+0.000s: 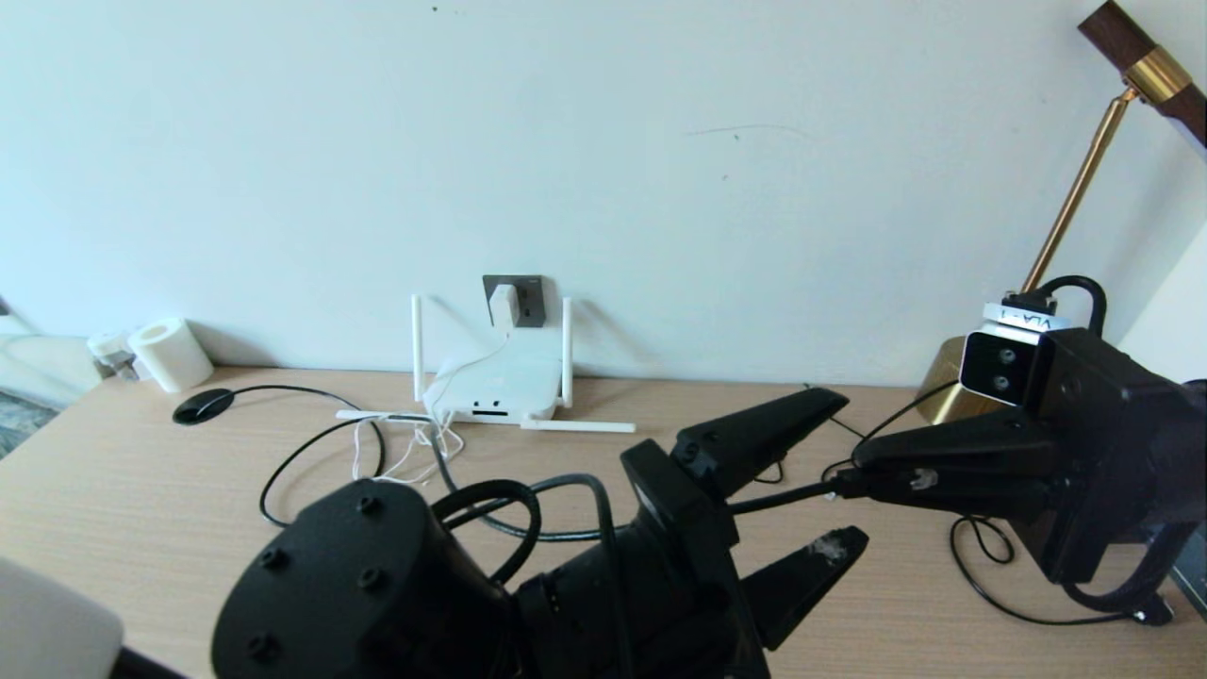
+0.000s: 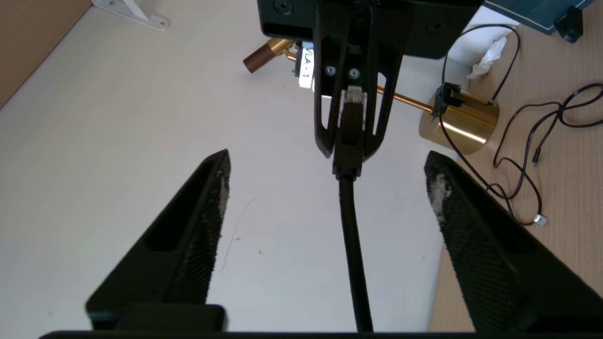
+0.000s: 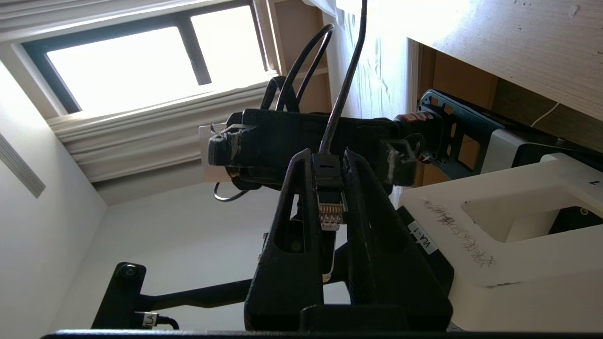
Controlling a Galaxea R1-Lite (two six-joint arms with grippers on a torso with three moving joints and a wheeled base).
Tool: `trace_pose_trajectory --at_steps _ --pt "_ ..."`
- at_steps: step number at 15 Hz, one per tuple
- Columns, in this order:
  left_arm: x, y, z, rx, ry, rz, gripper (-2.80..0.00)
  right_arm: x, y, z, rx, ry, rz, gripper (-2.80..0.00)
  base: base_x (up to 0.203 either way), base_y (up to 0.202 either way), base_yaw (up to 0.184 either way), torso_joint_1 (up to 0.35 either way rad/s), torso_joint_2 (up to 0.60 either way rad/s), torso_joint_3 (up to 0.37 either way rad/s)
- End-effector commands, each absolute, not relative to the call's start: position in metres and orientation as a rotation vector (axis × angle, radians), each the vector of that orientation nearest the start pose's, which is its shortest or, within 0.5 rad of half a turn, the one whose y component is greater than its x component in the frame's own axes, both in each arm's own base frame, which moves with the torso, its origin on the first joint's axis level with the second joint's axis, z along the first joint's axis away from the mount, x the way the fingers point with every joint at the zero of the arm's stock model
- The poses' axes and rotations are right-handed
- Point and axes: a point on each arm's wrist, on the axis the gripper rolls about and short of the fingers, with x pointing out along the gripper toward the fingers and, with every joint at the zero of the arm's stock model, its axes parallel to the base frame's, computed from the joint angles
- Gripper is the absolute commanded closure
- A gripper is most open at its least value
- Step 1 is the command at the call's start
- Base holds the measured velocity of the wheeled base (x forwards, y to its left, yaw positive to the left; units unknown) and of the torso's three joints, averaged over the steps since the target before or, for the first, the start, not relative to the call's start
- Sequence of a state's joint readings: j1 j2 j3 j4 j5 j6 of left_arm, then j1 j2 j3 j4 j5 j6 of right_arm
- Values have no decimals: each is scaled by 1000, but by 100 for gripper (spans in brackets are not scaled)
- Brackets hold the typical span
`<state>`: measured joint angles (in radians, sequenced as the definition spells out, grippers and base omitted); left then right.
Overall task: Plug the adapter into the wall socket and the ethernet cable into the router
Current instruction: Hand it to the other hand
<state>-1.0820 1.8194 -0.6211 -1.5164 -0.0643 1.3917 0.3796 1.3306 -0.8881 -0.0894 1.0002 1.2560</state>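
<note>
Closest to the robot, the left hand [image 1: 801,481] hovers above the table [image 1: 141,490] with its two fingers spread wide. It holds nothing. The ethernet cable [image 2: 351,226] runs through the gap between those fingers, and it does not look as if it touches them.

Just past it, the right hand [image 1: 872,476] points toward the left one. Its fingers are squeezed tight on the black boot at the cable's end. In the right wrist view the small clear plug [image 3: 330,214] sits between the two fingers, with its tip pointing back toward the wrist. The boot end sticks out past the fingertips, where the cable leaves.

Farther back, a gold lamp [image 1: 952,391] stands on the table at the right, with thin black cords lying around it.

At the far edge of the table the router [image 1: 495,382] lies flat against the wall. Two of its antennas stand up and two lie down. Right above it, the adapter [image 1: 503,305] already sits in the wall socket [image 1: 528,300], and its white cord hangs down over the router.

So the plug-in at the wall looks done. The cable step is in hand now. It looks like a swap between hands. Next, the left hand probably needs to close on the cable near the boot, so the plug can be turned to face the router's ports.
</note>
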Motion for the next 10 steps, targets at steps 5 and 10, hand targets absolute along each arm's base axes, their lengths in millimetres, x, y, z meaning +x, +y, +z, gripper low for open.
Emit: trace_pose_trajectory --at_steps 5,10 --pt "145 -275 182 1076 -1016 -727 0 184 94 252 1148 1186 955 0 0 0 0 0 0 0" --pt "144 -276 180 1090 -1039 -741 0 184 94 251 1147 1186 951 0 0 0 0 0 0 0"
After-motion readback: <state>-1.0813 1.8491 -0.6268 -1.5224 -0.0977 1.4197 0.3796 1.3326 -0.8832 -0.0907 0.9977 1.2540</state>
